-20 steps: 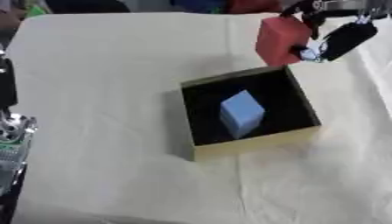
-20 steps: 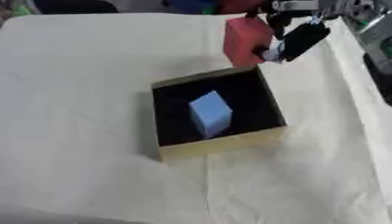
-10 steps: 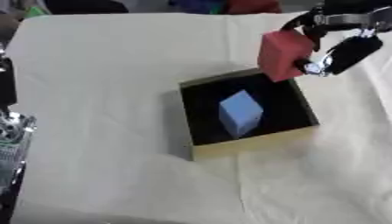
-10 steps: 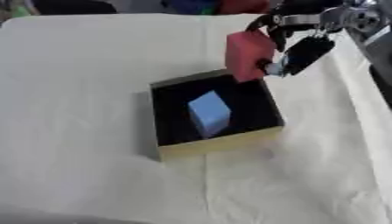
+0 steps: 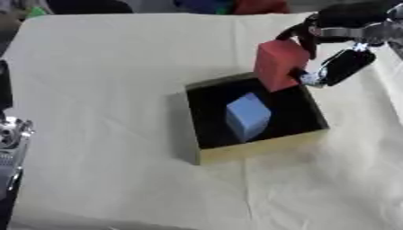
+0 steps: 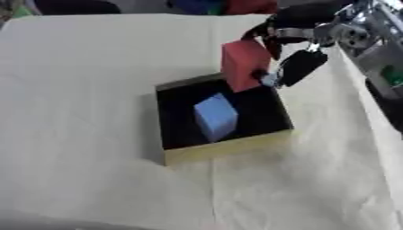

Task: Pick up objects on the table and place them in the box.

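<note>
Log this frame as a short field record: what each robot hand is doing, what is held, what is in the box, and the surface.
right robot hand: fingers curled round the red block, holding it above the far right corner of the box
left robot hand: not identifiable in either view
box: open, dark inside, tan walls
box contents: blue block, lying tilted
surface: cream cloth over the table
task stage: red block not yet released

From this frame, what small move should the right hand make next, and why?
Probably shift the red block slightly further over the box and lower it. The right hand holds it above the box's far rim, and bare floor shows beside the blue block.
</note>
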{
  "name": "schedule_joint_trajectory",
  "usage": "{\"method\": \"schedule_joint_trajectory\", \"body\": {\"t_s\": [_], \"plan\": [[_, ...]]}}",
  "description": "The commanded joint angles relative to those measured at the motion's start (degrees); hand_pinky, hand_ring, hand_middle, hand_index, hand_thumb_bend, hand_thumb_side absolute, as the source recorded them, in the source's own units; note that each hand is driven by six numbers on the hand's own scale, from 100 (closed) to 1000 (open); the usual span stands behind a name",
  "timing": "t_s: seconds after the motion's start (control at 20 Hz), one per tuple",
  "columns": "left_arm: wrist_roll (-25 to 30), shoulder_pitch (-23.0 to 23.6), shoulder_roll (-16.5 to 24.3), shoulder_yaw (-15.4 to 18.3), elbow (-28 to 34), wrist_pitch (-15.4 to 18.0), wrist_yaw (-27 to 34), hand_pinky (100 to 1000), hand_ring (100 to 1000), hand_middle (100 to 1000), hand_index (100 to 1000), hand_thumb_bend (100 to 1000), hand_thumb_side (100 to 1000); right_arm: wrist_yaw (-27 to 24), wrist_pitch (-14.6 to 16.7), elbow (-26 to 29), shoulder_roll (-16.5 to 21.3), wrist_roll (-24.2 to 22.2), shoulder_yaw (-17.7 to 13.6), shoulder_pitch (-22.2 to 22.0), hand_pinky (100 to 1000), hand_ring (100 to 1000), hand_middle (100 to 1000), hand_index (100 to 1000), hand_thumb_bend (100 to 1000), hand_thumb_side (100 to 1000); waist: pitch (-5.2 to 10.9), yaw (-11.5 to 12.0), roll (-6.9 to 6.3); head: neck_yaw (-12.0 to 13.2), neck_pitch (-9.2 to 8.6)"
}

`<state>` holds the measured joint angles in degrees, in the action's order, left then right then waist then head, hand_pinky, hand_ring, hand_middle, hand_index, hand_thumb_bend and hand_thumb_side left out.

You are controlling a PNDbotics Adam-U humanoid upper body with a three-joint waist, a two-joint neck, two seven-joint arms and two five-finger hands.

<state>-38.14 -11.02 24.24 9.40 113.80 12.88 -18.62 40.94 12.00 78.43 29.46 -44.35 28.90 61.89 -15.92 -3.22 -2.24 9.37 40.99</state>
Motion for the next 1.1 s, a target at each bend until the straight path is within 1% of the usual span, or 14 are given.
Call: {"method": "schedule_joint_trajectory", "body": {"t_s": [0.05,0.2,0.35,0.55,0.65,0.7,0.75,0.8,0.9,1.0,1.1], "plan": [[0.1,-0.3,1.2,0.4,0.8,0.1,0.2,745,712,731,929,100,830,0.7,0.8,-0.5,0.3,0.5,0.3,0.6,668,622,453,724,100,547,0.96,0.2,0.05,-0.2,-0.17],[0.0,-0.3,1.1,0.5,0.8,0.1,0.2,745,712,731,929,100,830,0.9,1.8,-0.9,0.3,0.5,0.9,0.2,668,625,457,726,100,550,0.95,0.3,0.06,-0.3,-0.21],[0.1,-0.4,1.1,0.4,0.8,0.1,0.2,745,712,731,928,102,830,2.2,3.2,-1.0,0.6,1.1,1.6,-0.3,670,631,464,732,100,552,0.93,0.3,0.09,-0.4,-0.24],[0.1,-0.4,1.1,0.4,0.8,0.1,0.2,745,712,731,928,101,830,3.7,5.3,-1.3,0.8,2.7,2.1,-1.0,683,650,506,774,100,564,0.89,0.3,0.09,-0.5,-0.20],[0.1,-0.4,1.1,0.4,0.8,0.2,0.2,745,712,731,928,101,830,4.2,6.2,-1.6,0.8,3.3,2.3,-1.3,701,683,553,801,100,576,0.90,0.3,0.08,-0.6,-0.17],[0.0,-0.4,1.1,0.4,0.8,0.2,0.2,745,712,731,928,101,830,4.5,6.6,-1.7,0.8,3.5,2.3,-1.4,711,709,590,819,100,569,0.90,0.3,0.07,-0.5,-0.15],[0.0,-0.4,1.1,0.5,0.8,0.2,0.2,745,713,731,928,102,829,4.7,7.0,-1.8,0.8,3.7,2.3,-1.6,716,729,617,842,115,565,0.91,0.3,0.07,-0.5,-0.09],[0.0,-0.4,1.1,0.5,0.8,0.2,0.2,745,713,731,928,102,829,5.0,7.4,-1.8,0.9,3.8,2.2,-1.7,726,752,656,870,191,570,0.91,0.4,0.07,-0.5,-0.05],[0.0,-0.4,1.1,0.5,0.8,0.2,0.2,745,713,731,928,102,829,5.7,8.3,-1.9,0.9,3.8,2.1,-1.9,748,792,717,909,273,583,0.91,0.4,0.08,-0.9,-0.15],[0.0,-0.5,1.2,0.5,0.8,0.2,0.2,745,713,731,928,103,828,6.4,9.1,-2.0,0.9,3.5,1.8,-2.0,758,811,743,923,317,604,0.88,0.5,0.14,-2.4,-0.47],[0.0,-0.5,1.2,0.5,0.8,0.2,0.2,745,713,731,928,103,829,7.1,9.8,-2.2,0.8,3.1,1.6,-2.0,767,824,761,938,340,619,0.85,0.5,0.22,-3.8,-0.72]]}}
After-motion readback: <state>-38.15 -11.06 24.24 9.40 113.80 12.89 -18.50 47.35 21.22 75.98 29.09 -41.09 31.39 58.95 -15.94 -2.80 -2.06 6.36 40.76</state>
